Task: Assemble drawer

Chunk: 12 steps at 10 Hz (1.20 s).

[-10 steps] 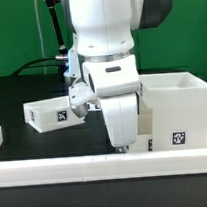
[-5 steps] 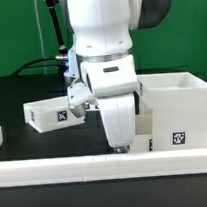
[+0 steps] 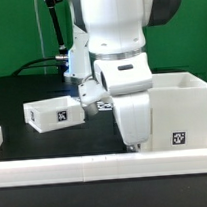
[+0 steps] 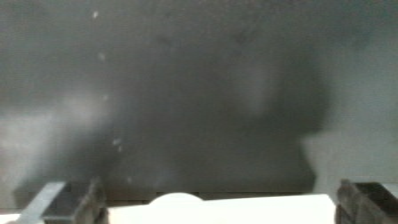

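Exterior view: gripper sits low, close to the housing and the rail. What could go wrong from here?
1. The gripper hangs close by the housing wall and just over the rail; a sideways or downward move could bump either.
2. The arm hides what lies under it. The wrist view shows only a white knobbed part, likely a tray, between the spread fingers, so a closing grasp could land off-centre and slip.

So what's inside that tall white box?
The housing shows only its open top and bare white inner walls. Its own front wall hides the bottom, and the arm covers its side on the exterior view's left.
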Each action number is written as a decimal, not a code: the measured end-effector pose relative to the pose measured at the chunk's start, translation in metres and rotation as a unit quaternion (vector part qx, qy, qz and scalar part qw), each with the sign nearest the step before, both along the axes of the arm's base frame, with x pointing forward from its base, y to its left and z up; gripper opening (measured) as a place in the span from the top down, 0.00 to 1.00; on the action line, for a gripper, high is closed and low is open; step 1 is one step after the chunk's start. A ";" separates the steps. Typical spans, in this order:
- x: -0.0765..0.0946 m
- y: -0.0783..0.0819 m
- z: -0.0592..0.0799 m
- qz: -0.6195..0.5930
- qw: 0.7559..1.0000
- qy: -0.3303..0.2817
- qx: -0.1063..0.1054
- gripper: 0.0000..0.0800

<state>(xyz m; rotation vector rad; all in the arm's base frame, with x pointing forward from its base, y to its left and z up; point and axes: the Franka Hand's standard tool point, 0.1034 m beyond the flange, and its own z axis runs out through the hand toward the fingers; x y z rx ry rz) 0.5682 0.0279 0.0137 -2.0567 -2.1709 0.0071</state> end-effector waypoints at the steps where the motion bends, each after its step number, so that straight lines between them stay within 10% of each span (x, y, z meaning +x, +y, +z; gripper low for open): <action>1: 0.004 0.004 0.002 0.002 1.000 -0.005 0.001 0.19; 4: 0.005 -0.001 0.004 0.003 1.000 -0.005 0.000 0.19; 9: 0.010 -0.059 0.024 -0.016 0.999 -0.032 -0.009 0.19; 12: -0.019 -0.085 0.049 -0.052 0.997 -0.059 -0.020 0.19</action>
